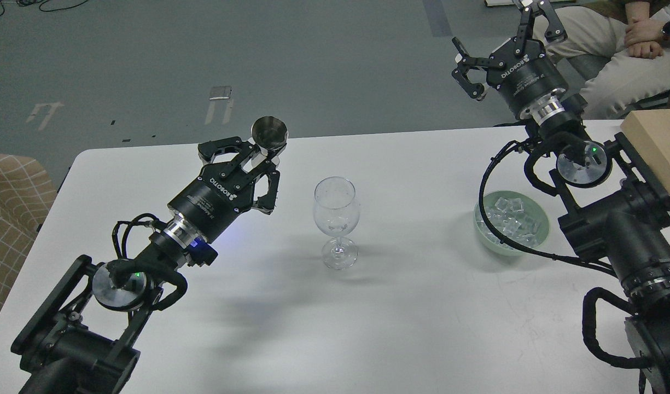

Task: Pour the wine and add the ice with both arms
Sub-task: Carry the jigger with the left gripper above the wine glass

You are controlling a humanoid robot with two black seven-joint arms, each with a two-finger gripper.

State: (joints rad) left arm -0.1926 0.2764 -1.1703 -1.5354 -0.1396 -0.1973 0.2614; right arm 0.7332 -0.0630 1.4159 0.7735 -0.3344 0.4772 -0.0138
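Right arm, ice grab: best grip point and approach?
Probably one top cube of the ice, taken from straight above. The green bowl walls off every side, and the cubes lie heaped loosely. The right gripper is open, up behind the bowl.

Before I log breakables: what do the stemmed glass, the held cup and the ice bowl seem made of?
Stemmed glass: clear glass, fully see-through with glints.
Cup: likely polished steel, grey mirror sheen.
Bowl: pale green, matte; ceramic or plastic, can't tell.
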